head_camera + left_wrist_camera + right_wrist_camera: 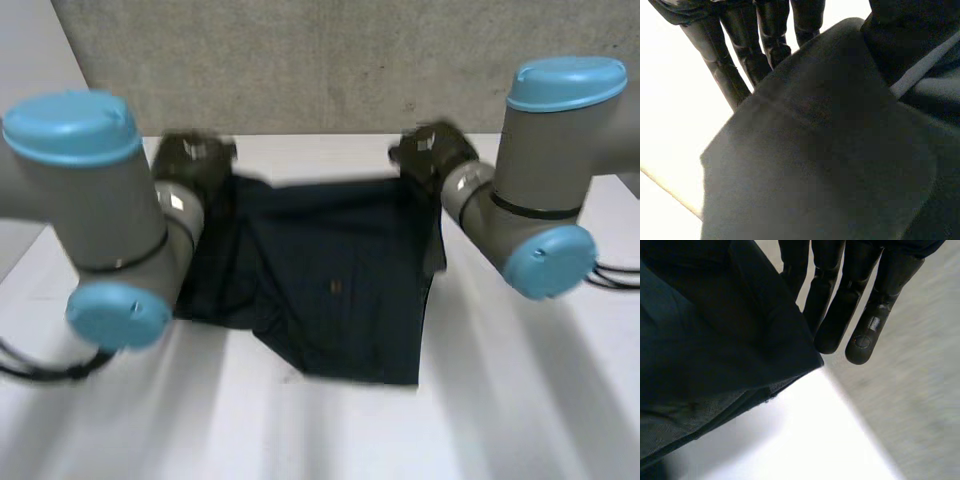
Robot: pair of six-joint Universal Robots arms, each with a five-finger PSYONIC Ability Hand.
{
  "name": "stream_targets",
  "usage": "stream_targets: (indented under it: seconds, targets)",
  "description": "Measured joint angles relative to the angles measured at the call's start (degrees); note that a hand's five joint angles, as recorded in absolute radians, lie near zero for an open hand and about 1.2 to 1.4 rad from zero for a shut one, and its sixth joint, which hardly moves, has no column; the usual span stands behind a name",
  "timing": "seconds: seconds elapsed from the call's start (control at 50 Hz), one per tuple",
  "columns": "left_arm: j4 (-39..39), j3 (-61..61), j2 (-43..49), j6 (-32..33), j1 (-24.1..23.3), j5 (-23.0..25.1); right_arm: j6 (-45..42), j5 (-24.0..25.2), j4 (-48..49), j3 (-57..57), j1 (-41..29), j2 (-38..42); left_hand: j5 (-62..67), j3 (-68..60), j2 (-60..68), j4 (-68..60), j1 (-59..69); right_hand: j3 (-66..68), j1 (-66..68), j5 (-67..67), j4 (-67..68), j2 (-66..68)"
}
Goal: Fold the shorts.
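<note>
The dark shorts (340, 290) are held up in the middle of the frame above the white table (520, 400). Their top edge is pulled straight between my two hands.

My left hand (195, 160) is at the upper left corner of the shorts. My right hand (435, 152) is at the upper right corner.

In my left wrist view, my straight fingers (735, 55) go behind the shorts (830, 165). I am pinching the cloth there.

In my right wrist view, a corner of the shorts (715, 355) lies right against my straight fingers (867, 315). I am pinching it there too. The table (805, 440) is well below my fingertips.
</note>
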State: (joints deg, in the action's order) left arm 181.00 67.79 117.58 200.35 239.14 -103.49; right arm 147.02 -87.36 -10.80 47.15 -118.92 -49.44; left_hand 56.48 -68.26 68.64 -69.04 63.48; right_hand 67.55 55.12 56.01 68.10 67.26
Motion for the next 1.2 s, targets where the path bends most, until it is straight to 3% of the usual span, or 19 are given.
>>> stream_targets:
  seconds: [0.06,0.1,0.22,0.32,0.4,0.52,0.68,0.78,0.88,0.96,0.98,1.04,1.08,1.1,1.12,1.2]
  targets:
    - [5.8,-6.1,1.0,3.0,1.4,0.0,-0.3,-1.3,9.5,-3.6,0.0,1.1,0.0,0.0,0.0,-0.1,0.0,0.0,0.0,0.0,0.1,0.0]
    - [12.9,-11.0,1.2,5.2,2.5,-0.1,-0.5,-2.3,20.9,-6.4,0.0,0.6,0.0,0.0,0.0,-0.1,0.0,0.0,0.0,0.0,0.2,0.0]
    - [24.6,-14.0,-1.3,6.8,3.1,0.1,-0.5,-2.7,32.7,-7.6,0.0,-3.7,0.0,0.0,0.0,-0.1,0.0,0.0,0.0,0.0,0.2,0.0]
    - [26.4,-10.6,-4.8,6.7,2.9,0.5,-0.4,-1.8,30.1,-6.6,0.0,-7.2,0.0,0.0,0.0,-0.1,0.0,0.0,0.0,0.0,0.2,0.0]
    - [23.9,-0.6,-10.9,6.4,2.4,1.0,-0.3,1.5,15.9,-3.1,0.1,-12.0,0.0,-0.1,0.1,-0.1,0.0,0.3,0.0,0.1,0.2,0.0]
    - [14.6,12.1,-15.2,6.1,1.0,1.1,-0.4,4.7,-4.6,4.0,0.6,-14.4,0.0,-0.2,0.1,-0.1,0.1,0.5,0.0,0.1,0.2,0.0]
    - [0.0,18.7,-12.6,4.2,-2.4,0.5,-1.4,5.7,-19.5,12.6,0.7,-13.8,0.0,0.1,-0.3,0.5,0.2,0.5,0.0,0.1,0.2,0.0]
    - [-5.2,18.3,-8.0,3.2,-3.3,0.2,-3.1,5.8,-21.5,13.7,0.6,-10.9,0.0,1.1,-1.5,2.0,0.1,0.5,0.0,0.1,0.2,0.0]
    - [-4.2,15.1,-2.2,3.1,-2.9,-0.7,-2.3,5.6,-18.4,10.2,0.3,-4.7,-5.8,8.1,-8.6,8.6,-3.1,0.5,0.0,0.1,0.2,0.0]
    - [-0.9,12.6,2.1,3.5,-2.3,-1.3,1.4,5.3,-13.3,7.6,0.2,0.9,-17.1,18.9,-19.4,19.8,-15.1,0.5,0.2,0.1,0.2,0.0]
    - [-0.3,12.3,2.8,3.5,-2.2,-1.4,2.0,5.3,-12.5,7.3,0.2,1.6,-27.1,28.7,-29.9,29.9,-26.6,0.5,0.2,0.1,0.2,0.0]
    - [1.5,10.8,5.7,4.3,-1.8,-1.7,5.3,4.8,-8.2,6.7,0.2,4.6,-37.0,39.0,-39.5,39.5,-35.3,-10.1,-10.4,-9.9,-10.3,-10.5]
    - [2.0,10.1,7.0,5.0,-1.7,-1.8,6.7,4.4,-6.0,6.9,0.3,5.2,-42.2,43.4,-44.8,44.8,-40.8,-33.7,-31.3,-31.3,-32.6,-34.6]
    - [2.1,9.8,7.6,5.7,-1.6,-1.9,7.3,4.3,-5.1,7.2,0.3,5.1,-42.2,43.4,-44.8,44.8,-40.8,-36.0,-34.1,-34.6,-36.0,-38.1]
    - [2.0,9.6,8.0,6.2,-1.6,-2.0,8.2,3.9,-3.7,7.8,0.5,4.8,-53.4,55.1,-55.8,56.3,-51.3,-48.8,-41.4,-46.5,-48.9,-49.9]
    - [1.7,9.5,8.0,7.5,-1.6,-2.3,9.5,3.2,-1.1,9.9,0.8,2.8,-53.7,55.3,-56.3,56.7,-51.3,-55.4,-43.2,-52.0,-54.5,-54.5]
